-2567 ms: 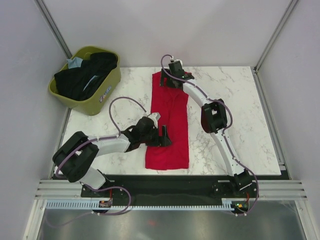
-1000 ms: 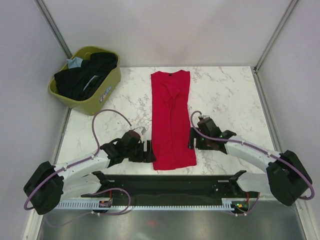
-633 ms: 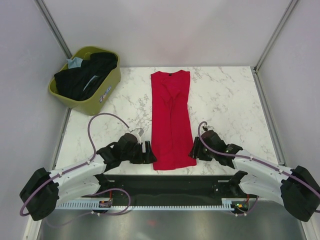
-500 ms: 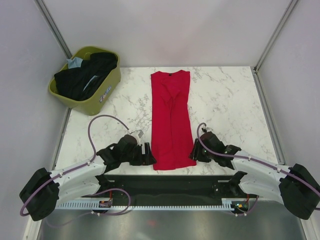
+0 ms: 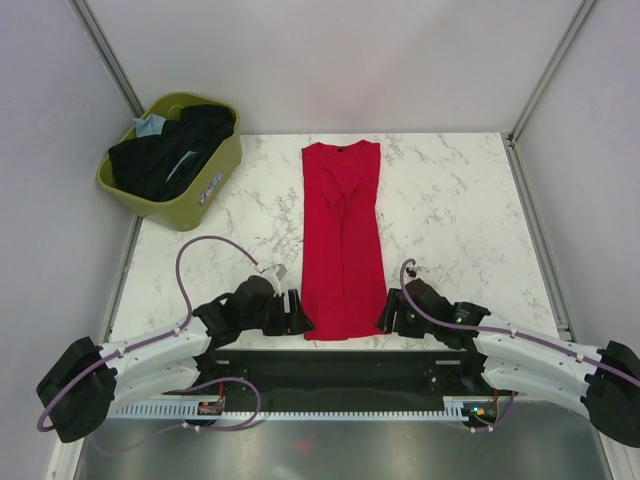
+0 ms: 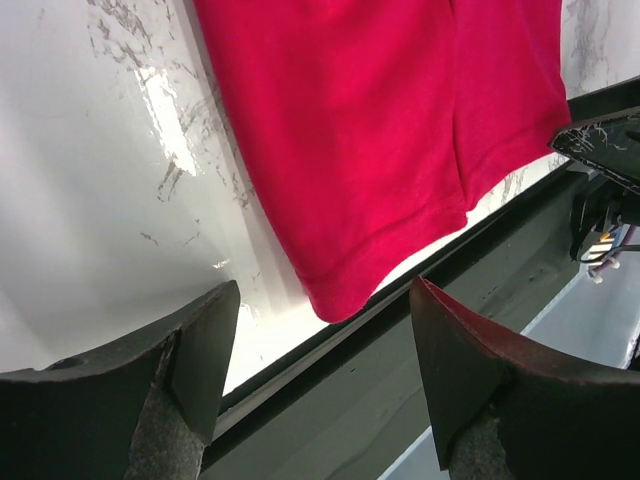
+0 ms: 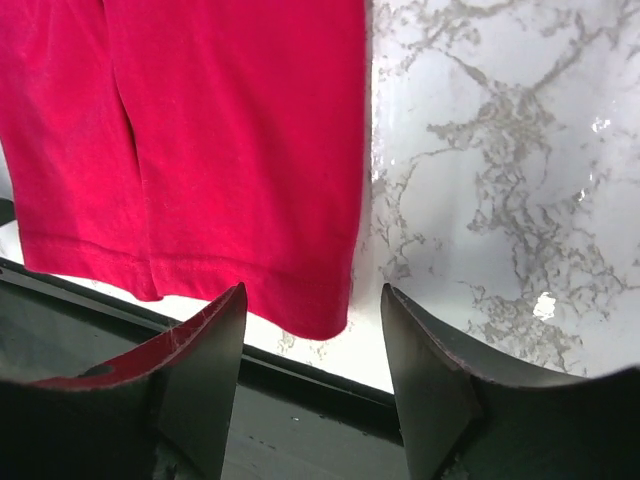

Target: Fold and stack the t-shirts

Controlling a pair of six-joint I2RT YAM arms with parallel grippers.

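Top external view: the red t-shirt [image 5: 342, 240], narrowed to a long strip, lies down the middle of the white marbled desk [image 5: 470, 200], collar at the far end and hem at the near edge. The left tool [image 5: 294, 312] and right tool [image 5: 386, 312] sit low at the 2 hem corners, both with jaws spread wide and a corner between each pair. The likely trouble is a pinch that takes only the top layer of the doubled cloth, or 1 corner slipping free so the next fold goes crooked. The hem lies right by the black rail [image 5: 340, 368] along the desk's near edge, so a low finger could catch there instead of sliding under the cloth. The glossy desk throws glare in the wrist views and looks slick enough to let the strip skate when pulled. Bare marble shows on both sides of the shirt. An olive basket [image 5: 215, 178] at the far left corner holds black shirts [image 5: 175, 150] and a light blue shirt [image 5: 150, 126], and grey walls [image 5: 350, 60] close in the sides and back.
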